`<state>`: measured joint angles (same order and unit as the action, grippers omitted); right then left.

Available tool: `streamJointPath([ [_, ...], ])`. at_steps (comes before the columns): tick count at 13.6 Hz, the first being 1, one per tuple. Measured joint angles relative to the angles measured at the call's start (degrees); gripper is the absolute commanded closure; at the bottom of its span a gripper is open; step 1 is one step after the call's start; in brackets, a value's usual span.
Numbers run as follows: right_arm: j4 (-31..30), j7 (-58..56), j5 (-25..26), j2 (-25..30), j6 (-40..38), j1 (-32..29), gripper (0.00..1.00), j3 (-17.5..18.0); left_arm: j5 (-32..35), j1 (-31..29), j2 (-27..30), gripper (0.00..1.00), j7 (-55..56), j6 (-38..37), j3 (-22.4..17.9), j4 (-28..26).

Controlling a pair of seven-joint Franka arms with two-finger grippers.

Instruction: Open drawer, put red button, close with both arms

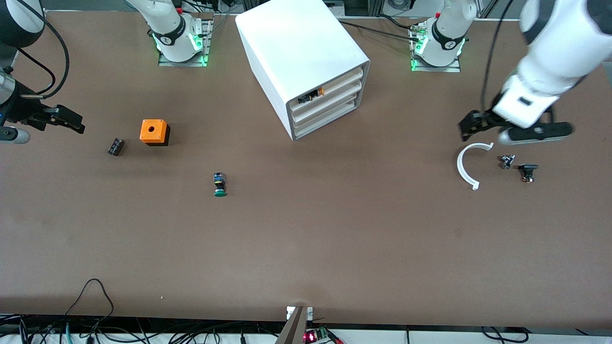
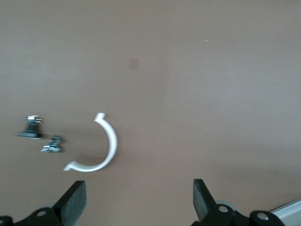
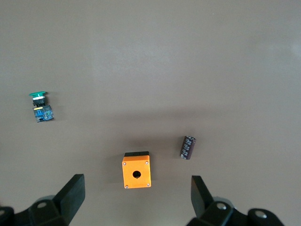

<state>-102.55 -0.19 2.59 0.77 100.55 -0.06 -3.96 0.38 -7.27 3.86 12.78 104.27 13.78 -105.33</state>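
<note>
The white cabinet (image 1: 306,62) stands at the middle of the table near the arm bases. Its three drawer tiers look pushed in. The top tier shows a small orange-and-black piece (image 1: 311,95); the two plain drawers (image 1: 330,110) lie below it. The red button is not in view. My left gripper (image 1: 468,128) hangs open and empty over the table at the left arm's end, beside a white curved clip (image 2: 106,146). My right gripper (image 1: 76,125) is open and empty over the right arm's end; the right wrist view (image 3: 138,200) shows the orange box well below it.
A green-capped button (image 1: 220,185) lies on its side near the table's middle, also in the right wrist view (image 3: 40,107). An orange box (image 1: 154,132) and a black cylinder (image 1: 115,146) sit toward the right arm's end. The white clip (image 1: 466,167) and two small dark parts (image 1: 516,167) lie under the left arm.
</note>
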Motion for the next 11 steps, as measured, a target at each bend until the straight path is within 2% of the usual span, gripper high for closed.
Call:
streamJointPath([
  [2,0.0,0.0,0.0,0.0,0.0,0.0,0.00,0.0,0.0,-0.3,0.3,0.00,-7.0,-2.4,-4.4,1.8],
  [5,0.2,-0.1,0.0,0.2,0.0,0.0,0.00,0.0,0.0,-0.4,0.8,0.00,-12.7,-5.1,-8.0,3.8],
  [11,0.3,-0.1,0.0,0.4,0.0,0.1,0.00,0.0,0.0,-0.4,1.1,0.00,-13.4,-7.8,-8.8,5.0],
])
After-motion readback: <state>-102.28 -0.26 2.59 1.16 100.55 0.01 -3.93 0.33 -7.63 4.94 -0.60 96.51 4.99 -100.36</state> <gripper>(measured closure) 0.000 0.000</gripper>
